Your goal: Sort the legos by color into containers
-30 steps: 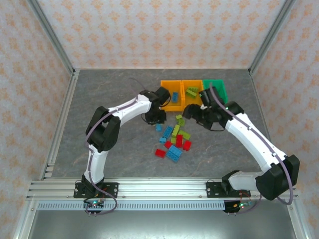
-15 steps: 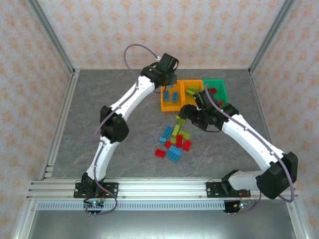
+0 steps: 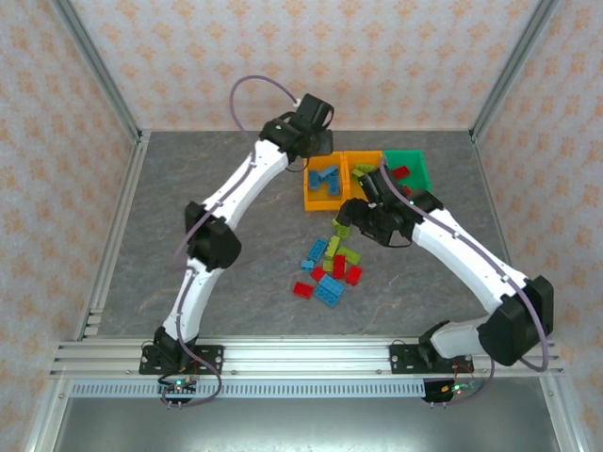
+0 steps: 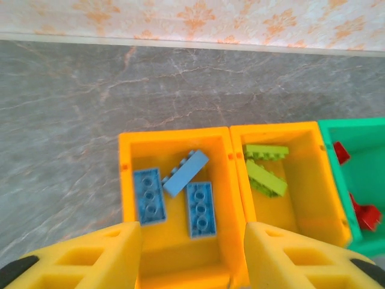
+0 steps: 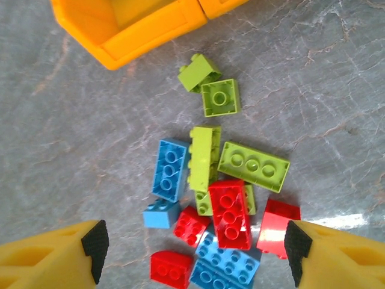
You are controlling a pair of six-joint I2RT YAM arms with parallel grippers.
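The grey bench (image 3: 188,235) carries three bins in a touching row. The left orange bin (image 4: 127,180) holds three blue bricks (image 4: 200,208), one of them tilted. The middle orange bin (image 4: 307,192) holds two green bricks (image 4: 264,177). The green bin (image 4: 361,126) is cut off at the edge, its red bricks (image 4: 366,215) only partly seen. The left pincer (image 4: 192,256) hovers released and empty above the left orange bin. The right pincer (image 5: 195,250) is spread wide and empty over the loose legos (image 5: 228,211), the lowest of them cropped.
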